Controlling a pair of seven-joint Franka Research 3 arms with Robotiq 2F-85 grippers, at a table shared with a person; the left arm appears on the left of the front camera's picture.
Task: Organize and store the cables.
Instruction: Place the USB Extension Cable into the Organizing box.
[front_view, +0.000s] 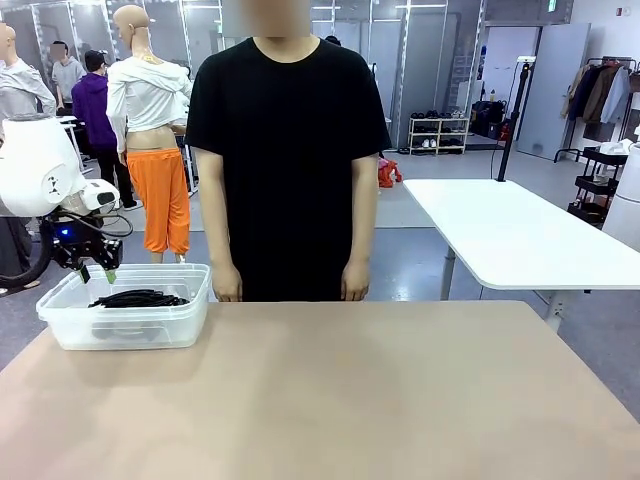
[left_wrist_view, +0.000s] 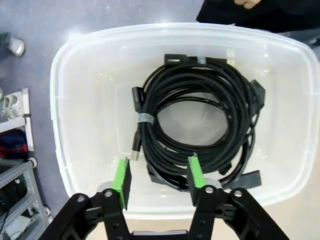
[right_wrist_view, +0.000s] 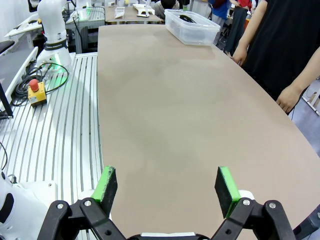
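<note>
Cables (left_wrist_view: 200, 120) coiled in bin (left_wrist_view: 80, 75); left pincer (left_wrist_view: 157, 181) above, open, empty; right pincer (right_wrist_view: 167, 192) open over table (right_wrist_view: 175, 110).

Table (front_view: 330, 390): flat tan top with a rounded edge, matte and plain, running from the robot's side across to the person standing at the far edge. Resting directly on it, at the far left corner: one clear plastic bin (front_view: 128, 325), rectangular with rounded corners and no lid, its walls see-through. Inside the bin: the cables (left_wrist_view: 200, 125), black cords wound into round coils and stacked together, with plug ends sticking out.
</note>
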